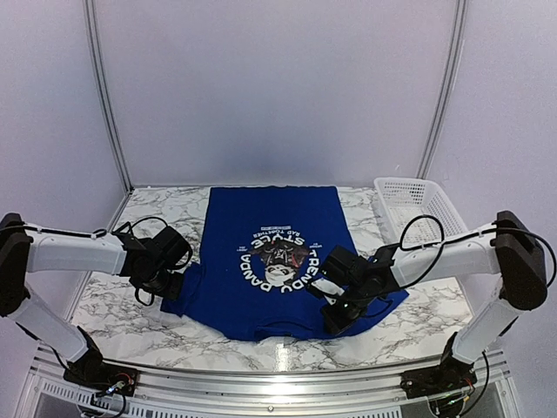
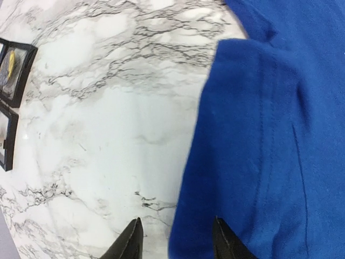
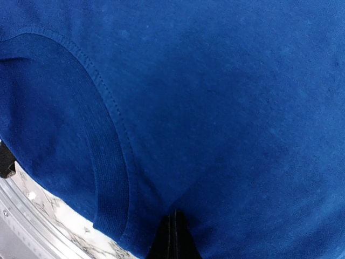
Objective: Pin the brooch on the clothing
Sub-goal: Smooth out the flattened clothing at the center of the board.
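The clothing (image 1: pixel 270 218), a royal-blue T-shirt with a round panda print, lies flat on the marble table with its collar toward the arms. My left gripper (image 1: pixel 170 283) sits at the shirt's left sleeve. In the left wrist view it (image 2: pixel 177 219) is open, one fingertip over bare marble and the other over the sleeve (image 2: pixel 269 135), whose edge runs between them. My right gripper (image 1: pixel 335 318) is low on the shirt's near right shoulder. Beside the ribbed collar (image 3: pixel 108 178) its jaws (image 3: pixel 173 213) are shut on a puckered fold of the blue cloth (image 3: pixel 215 108). The brooch does not show clearly anywhere.
A white slatted basket (image 1: pixel 416 205) stands at the back right of the table. Black-framed trays (image 2: pixel 12 65) lie at the left edge of the left wrist view, one holding something yellowish. The table's metal front rail (image 3: pixel 32 216) runs just below the collar.
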